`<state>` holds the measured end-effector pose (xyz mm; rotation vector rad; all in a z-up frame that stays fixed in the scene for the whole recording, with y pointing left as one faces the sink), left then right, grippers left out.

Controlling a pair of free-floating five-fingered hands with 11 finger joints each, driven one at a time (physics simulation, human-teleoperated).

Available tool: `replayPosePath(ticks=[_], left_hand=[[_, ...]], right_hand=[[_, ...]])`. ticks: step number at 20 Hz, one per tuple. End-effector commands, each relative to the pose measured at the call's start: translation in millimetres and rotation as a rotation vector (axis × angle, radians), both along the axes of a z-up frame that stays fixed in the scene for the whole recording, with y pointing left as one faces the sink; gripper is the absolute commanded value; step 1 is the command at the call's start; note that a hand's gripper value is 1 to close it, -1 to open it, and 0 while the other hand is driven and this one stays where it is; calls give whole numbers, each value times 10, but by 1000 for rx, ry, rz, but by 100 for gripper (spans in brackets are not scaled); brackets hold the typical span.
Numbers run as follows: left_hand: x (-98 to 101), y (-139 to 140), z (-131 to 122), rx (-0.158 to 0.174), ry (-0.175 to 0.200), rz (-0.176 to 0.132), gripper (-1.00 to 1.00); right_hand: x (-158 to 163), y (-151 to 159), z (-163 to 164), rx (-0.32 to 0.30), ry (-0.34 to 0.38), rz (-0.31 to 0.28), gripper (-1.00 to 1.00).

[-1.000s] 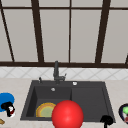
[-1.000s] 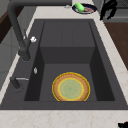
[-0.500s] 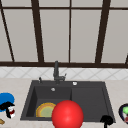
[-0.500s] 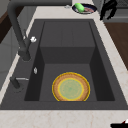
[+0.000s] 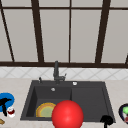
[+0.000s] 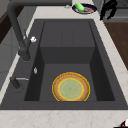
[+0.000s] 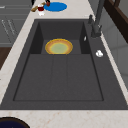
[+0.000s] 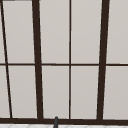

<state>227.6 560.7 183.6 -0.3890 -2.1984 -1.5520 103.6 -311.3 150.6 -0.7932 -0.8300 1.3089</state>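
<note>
Now | left hand [image 5: 5,103] over blue plate [image 5: 9,98], grip unclear | right hand [image 5: 107,120] by dark bowl [image 5: 120,110], grip unclear

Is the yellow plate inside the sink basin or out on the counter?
Inside. The plate lies flat on the floor of the sink, in its deeper compartment beside the faucet.

Both the left hand [image 5: 5,103] and right hand [image 5: 107,120] look plain matte black, apparently unmarked.

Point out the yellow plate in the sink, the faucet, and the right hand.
yellow plate [image 6: 71,87], left side view, its green centre.
faucet [image 5: 56,71], front view, its upright stem.
right hand [image 5: 106,120], front view, its palm, by the sink's front right corner.
</note>
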Motion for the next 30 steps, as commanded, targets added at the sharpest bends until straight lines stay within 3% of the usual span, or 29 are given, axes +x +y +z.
replayPosePath(ticks=[1,4,9,13,16,23,26,28,30], left_hand=[[2,199,161,0,11,29,-100],[1,398,191,5,4,26,-100],[94,708,199,12,44,21,-100],[204,936,107,7,40,27,-100],[357,1047,-80,10,62,24,-100],[928,1304,-665,15,47,11,-100],[1139,1496,-907,14,65,-7,-100],[1104,1661,-962,-7,100,-34,-100],[1110,1757,-904,-83,127,-39,-100]], right_hand=[[0,0,0,0,0,0,0],[0,0,0,0,0,0,0],[0,0,0,0,0,0,0],[0,0,0,0,0,0,0],[0,0,0,0,0,0,0],[0,0,0,0,0,0,0],[0,0,0,0,0,0,0],[0,0,0,0,0,0,0],[0,0,0,0,0,0,0]])
